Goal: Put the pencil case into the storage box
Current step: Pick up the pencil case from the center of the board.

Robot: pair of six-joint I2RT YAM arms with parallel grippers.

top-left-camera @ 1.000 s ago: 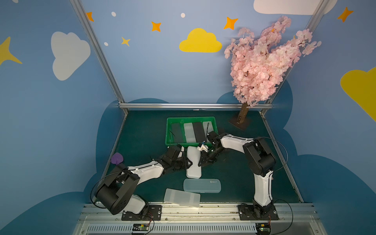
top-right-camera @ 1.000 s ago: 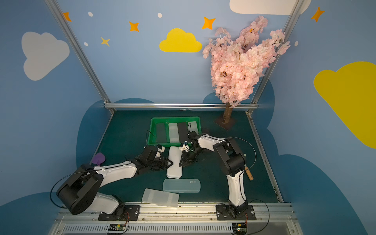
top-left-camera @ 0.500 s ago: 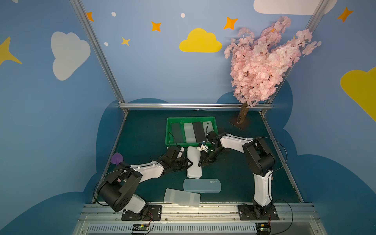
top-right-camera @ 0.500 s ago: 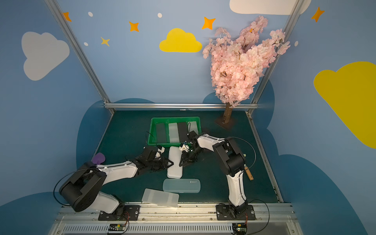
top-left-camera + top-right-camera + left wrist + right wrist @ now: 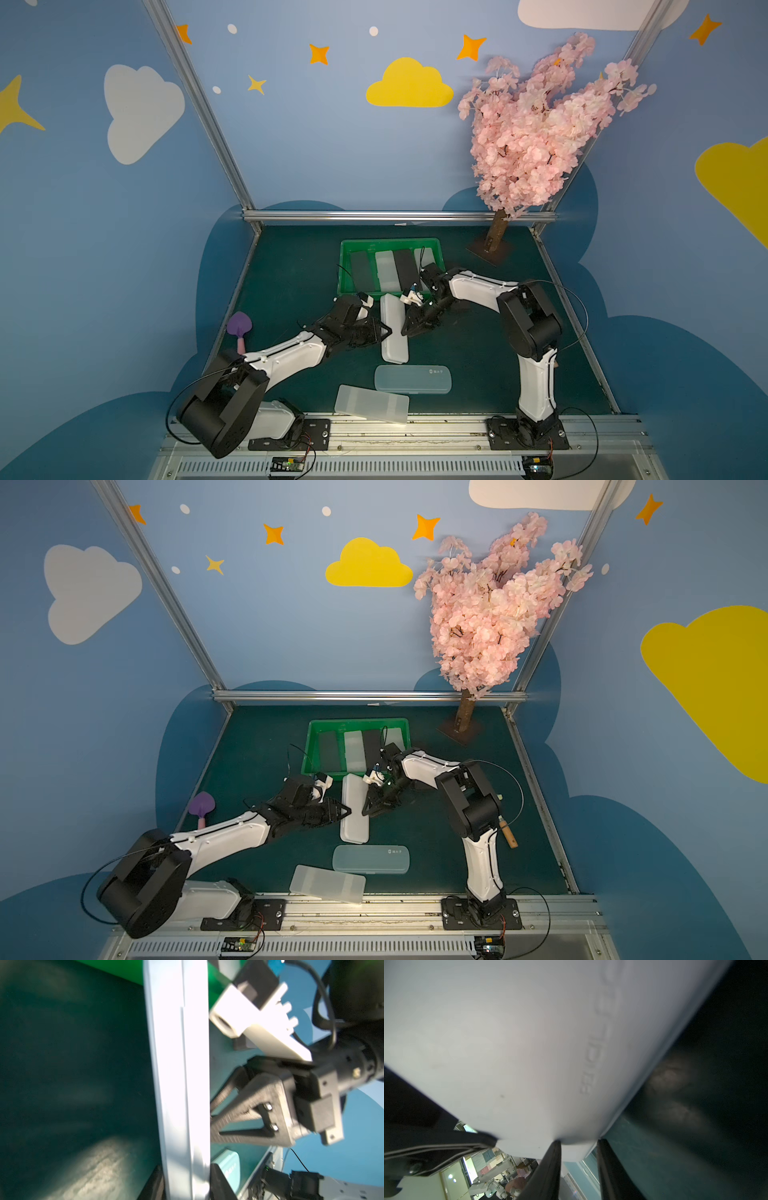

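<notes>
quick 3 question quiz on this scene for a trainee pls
1. How many pencil cases lie outside the storage box?
2. True or false: the storage box is empty.
3. The white pencil case lies: A in the box; B between the left gripper and right gripper; C on top of another case.
Key: 1 three: white pencil case, pale blue case, clear case; 2 false, it holds four cases; 3 B.

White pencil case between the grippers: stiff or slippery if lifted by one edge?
Probably rigid: the white pencil case shows straight moulded edges, so it shouldn't sag. Its smooth shell may slip in a narrow pinch. Flat-sided and long, it should slide or pivot when pushed, not roll.
</notes>
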